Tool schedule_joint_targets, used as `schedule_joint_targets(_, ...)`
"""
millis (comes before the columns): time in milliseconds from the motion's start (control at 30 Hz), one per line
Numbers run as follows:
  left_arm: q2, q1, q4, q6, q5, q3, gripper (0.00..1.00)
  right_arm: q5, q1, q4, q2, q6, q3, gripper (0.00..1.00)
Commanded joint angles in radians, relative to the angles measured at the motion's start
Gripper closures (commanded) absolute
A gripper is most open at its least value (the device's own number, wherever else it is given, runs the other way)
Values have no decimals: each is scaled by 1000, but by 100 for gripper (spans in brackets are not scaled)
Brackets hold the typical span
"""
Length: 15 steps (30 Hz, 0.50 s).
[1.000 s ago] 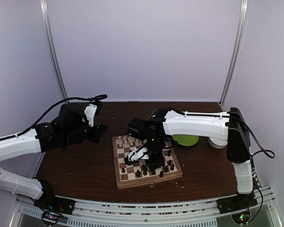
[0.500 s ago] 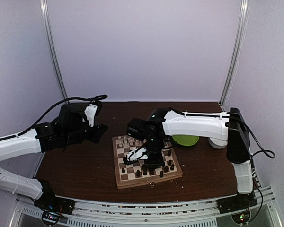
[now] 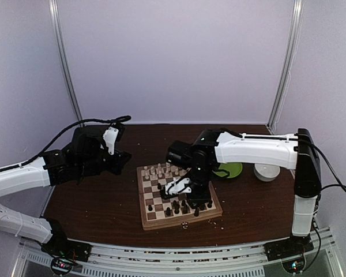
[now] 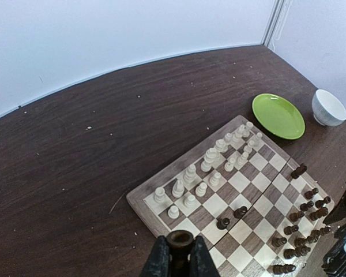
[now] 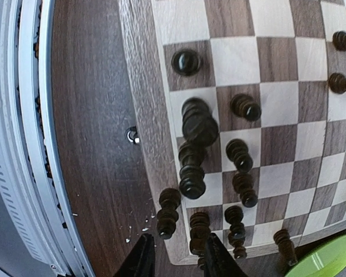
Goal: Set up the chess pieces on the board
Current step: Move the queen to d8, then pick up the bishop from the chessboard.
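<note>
At the right gripper (image 5: 179,257): parted, gripping nothing, tips pointing down over the near edge of the board (image 3: 143,196), toward its right end. Between and just beyond the tips, dark chess pieces (image 5: 193,173) crowded on the squares along that edge. Upright so far as can be told, long axes running up toward the wrist camera and so foreshortened into stacked knobs. Against the board's near side, a small metal clasp (image 5: 132,136).

Outward from there, the board itself: square, lying flat on the brown table (image 3: 98,202), right of the middle. Turned a little, with the near edge slanting away toward the right. Along the far edge, pale chess pieces (image 4: 210,156) in two rows, standing upright. Out on the middle squares, apart from both groups, two lone dark ones (image 4: 240,212), also upright. Beyond the far right corner, a green plate (image 3: 233,169). Further right, a white bowl (image 3: 267,172).

At the left gripper (image 4: 180,254): slightly parted, held above the table left of the board and well apart from it, aimed toward it. At the tips, a small dark round shape; cannot tell what.
</note>
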Motion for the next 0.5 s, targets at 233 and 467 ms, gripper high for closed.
schedule_joint_targets(233, 2, 8, 43, -1, 7, 0, 100, -27, -4, 17, 3, -13, -62, 68)
schedule_joint_targets(467, -10, 8, 34, 2, 3, -5, 100, -20, -3, 25, 29, -6, -48, 78)
